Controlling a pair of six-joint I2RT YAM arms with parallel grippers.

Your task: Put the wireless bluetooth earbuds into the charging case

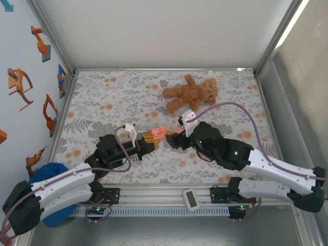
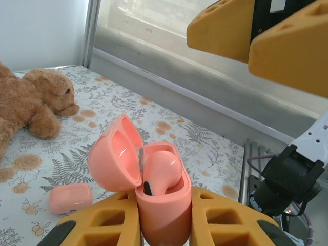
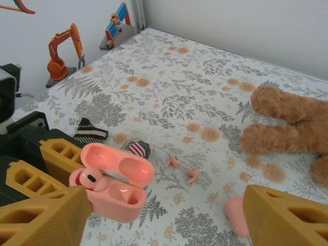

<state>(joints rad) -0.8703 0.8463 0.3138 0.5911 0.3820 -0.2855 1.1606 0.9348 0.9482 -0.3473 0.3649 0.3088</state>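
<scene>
A teddy bear (image 1: 189, 93) lies in the upper middle of the overhead frame, close to the right arm's wrist. In the right wrist view, a small black-and-white striped item (image 3: 92, 131) and a flag-patterned item (image 3: 136, 148) lie left of centre. A closed pink case (image 3: 236, 215) sits at the lower right. A yellow gripper finger partly covers the open charging case (image 3: 115, 187) at the lower left, which the left gripper (image 1: 151, 142) clamps with its lid tipped back. One seated earbud (image 3: 90, 179) fills its left well; the other well is bare. Two loose earbuds (image 3: 173, 162) lie on the floral tablecloth (image 3: 169, 92) near centre. The right gripper (image 1: 173, 137) is spread wide, grasping nothing.
</scene>
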